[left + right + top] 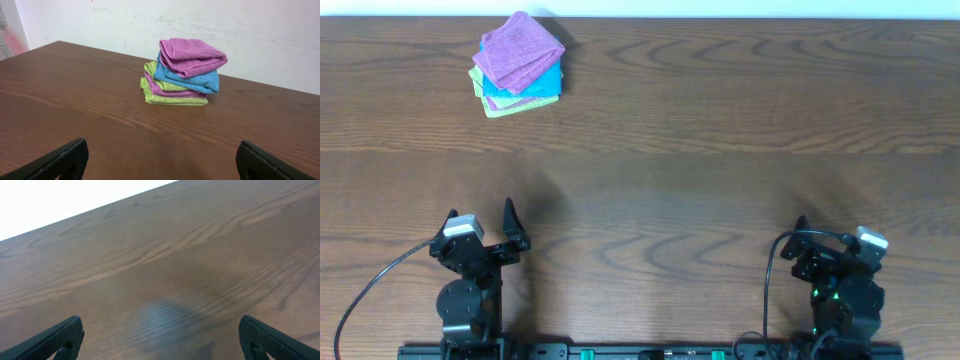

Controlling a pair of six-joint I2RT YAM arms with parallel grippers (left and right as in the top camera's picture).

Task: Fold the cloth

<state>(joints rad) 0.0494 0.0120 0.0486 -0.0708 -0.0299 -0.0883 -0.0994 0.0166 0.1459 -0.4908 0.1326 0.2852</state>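
The cloth point(523, 48) point(192, 56) sits folded into a plump purple bundle at the very top of a small stack near the far left corner of the desk point(670, 150). Right beneath it and touching it lies a bright blue cloth point(552, 80) point(187, 80). Under that comes a thin lilac layer point(170, 91), tucked in between the folds of a yellow-green cloth point(500, 108) point(172, 100) that forms the bottom of the pile. The layers are slightly askew, so each colour peeks out at the edges. From the left wrist view, a pale wall point(250, 30) rises behind the far edge.

Both arms are well apart from the stack, along the near edge of the dark wood-grain desk. The left end effector point(480, 215) point(162, 155) is near the near left corner, its black fingers point(65, 160) spread wide with nothing between them, facing the pile across bare wood. The right end effector point(830, 240) point(160, 330) is towards the near right corner, its fingers point(60, 337) likewise spread wide over bare desk, gripping nothing. A black cable point(370, 290) loops away from the left arm towards the near edge.
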